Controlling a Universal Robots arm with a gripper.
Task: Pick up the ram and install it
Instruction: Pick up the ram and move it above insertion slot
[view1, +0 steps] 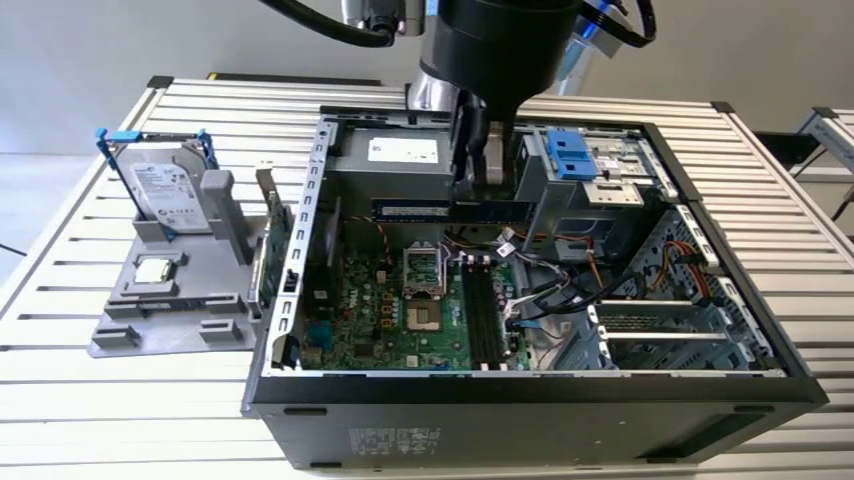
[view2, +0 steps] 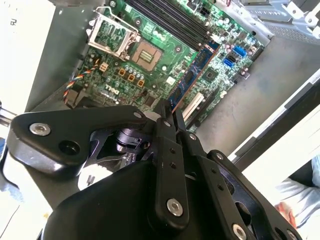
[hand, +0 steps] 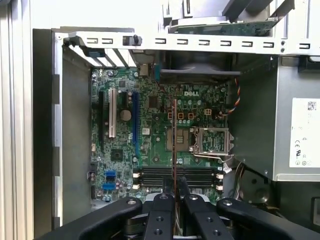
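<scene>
Above the motherboard (view1: 387, 310), your claw (view1: 470, 196) grips the ram (view1: 416, 210) by its top edge. It hangs crosswise to the memory slots (view1: 481, 310), so square it before lowering.

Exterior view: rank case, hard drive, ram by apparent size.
1. Computer case: largest by far.
2. Hard drive: clearly next.
3. Ram: longer than the drive is tall but far thinner, so smallest. It is held raised, so nearness may flatter it.
</scene>
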